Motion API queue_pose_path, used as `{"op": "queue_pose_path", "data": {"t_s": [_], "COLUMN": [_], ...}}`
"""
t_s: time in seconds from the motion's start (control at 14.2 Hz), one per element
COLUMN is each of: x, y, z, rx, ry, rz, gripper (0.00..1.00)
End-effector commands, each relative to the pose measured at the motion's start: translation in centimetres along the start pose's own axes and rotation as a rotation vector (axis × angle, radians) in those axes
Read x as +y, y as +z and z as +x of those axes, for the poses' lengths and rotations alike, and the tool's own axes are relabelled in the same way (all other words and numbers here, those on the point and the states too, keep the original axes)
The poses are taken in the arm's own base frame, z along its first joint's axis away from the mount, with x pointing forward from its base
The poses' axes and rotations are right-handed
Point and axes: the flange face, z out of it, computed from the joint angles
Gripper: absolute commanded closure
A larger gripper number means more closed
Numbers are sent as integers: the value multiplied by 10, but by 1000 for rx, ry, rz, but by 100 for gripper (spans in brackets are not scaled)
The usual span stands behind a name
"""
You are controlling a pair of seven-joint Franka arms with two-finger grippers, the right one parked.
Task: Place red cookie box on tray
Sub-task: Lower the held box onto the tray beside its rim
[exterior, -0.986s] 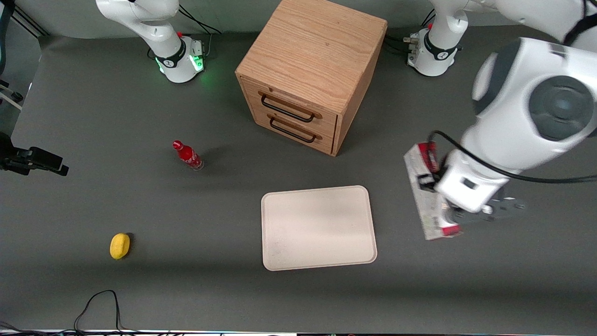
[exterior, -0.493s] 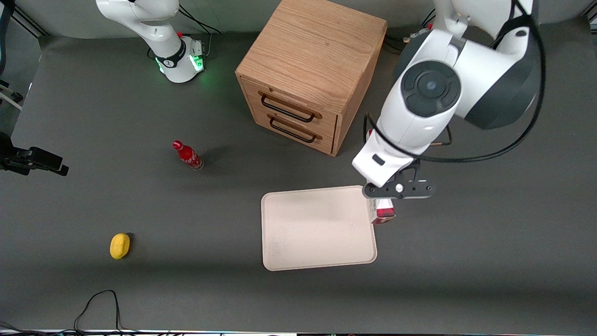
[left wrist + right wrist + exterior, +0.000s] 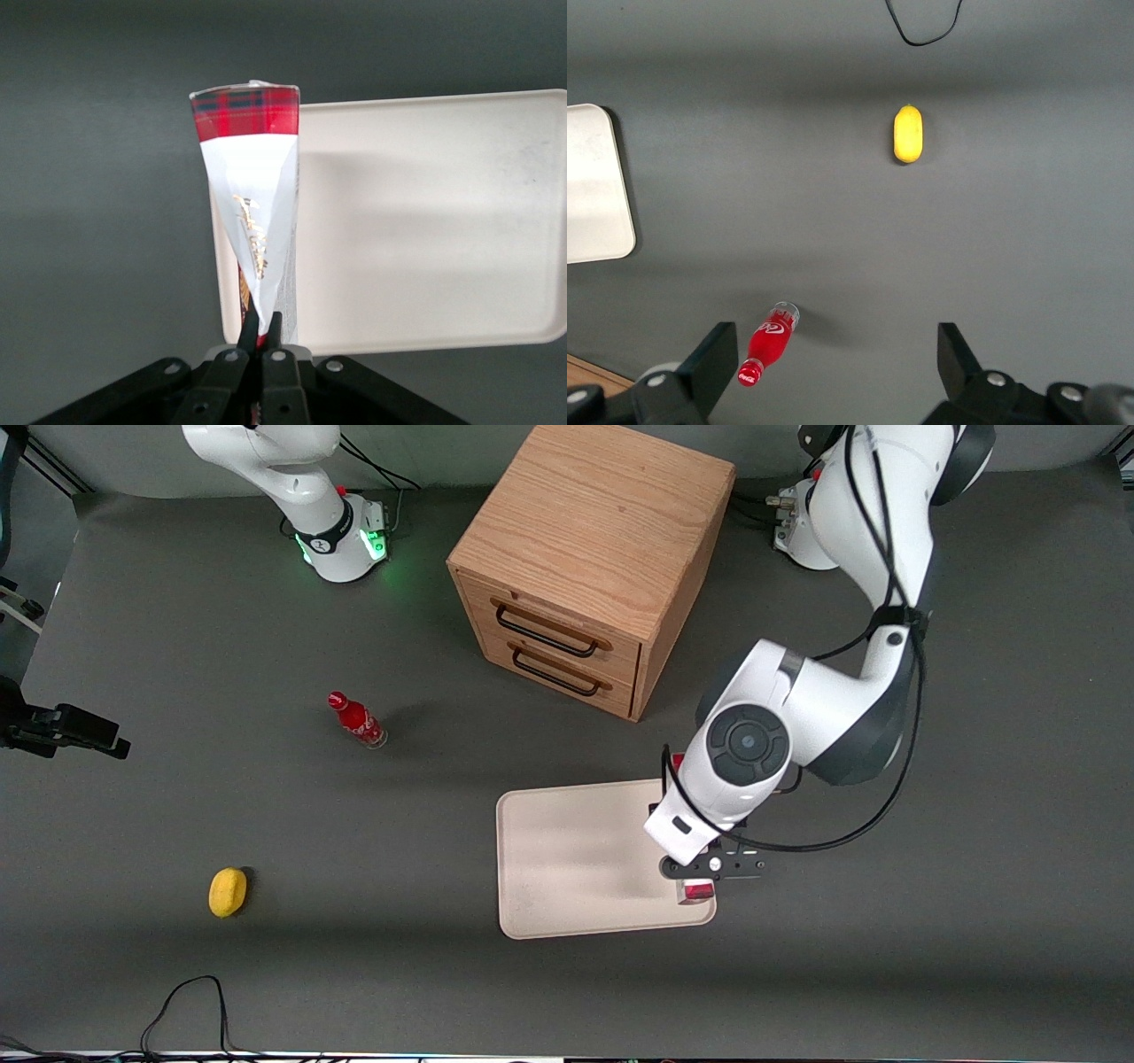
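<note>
My left gripper (image 3: 700, 872) is shut on the red cookie box (image 3: 251, 190), a slim carton with a red tartan end and white panel. It holds the box over the edge of the cream-white tray (image 3: 576, 859) that is toward the working arm's end. In the front view only the box's red ends (image 3: 698, 890) show from under the arm. In the left wrist view the box runs along the tray's (image 3: 425, 221) short edge, and the gripper (image 3: 261, 332) pinches its narrow side. I cannot tell whether the box touches the tray.
A wooden drawer cabinet (image 3: 589, 567) stands farther from the front camera than the tray. A small red bottle (image 3: 356, 720) and a yellow lemon-like object (image 3: 228, 892) lie toward the parked arm's end. A black cable (image 3: 190, 1010) lies near the table's front edge.
The left arm has carried the box from the working arm's end of the table to over the tray's edge, and has lowered toward the tray.
</note>
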Motion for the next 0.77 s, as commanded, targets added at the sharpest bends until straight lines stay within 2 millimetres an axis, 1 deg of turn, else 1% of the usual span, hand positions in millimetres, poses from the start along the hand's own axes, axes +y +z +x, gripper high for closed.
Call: {"op": "queue_pose_path", "data": {"t_s": [0.0, 0.07, 0.14, 0.28, 0.56, 0.7], "x": [0, 0, 0, 0, -2, -8], "y": [44, 59, 69, 83, 93, 96], "z": [1, 3, 5, 5, 5, 11], "rx": [12, 7, 7, 8, -1, 26], "ry": [-10, -12, -13, -24, -58, -67], "rz": [10, 11, 11, 15, 23, 5], "gripper": [100, 100, 100, 100, 100, 100]}}
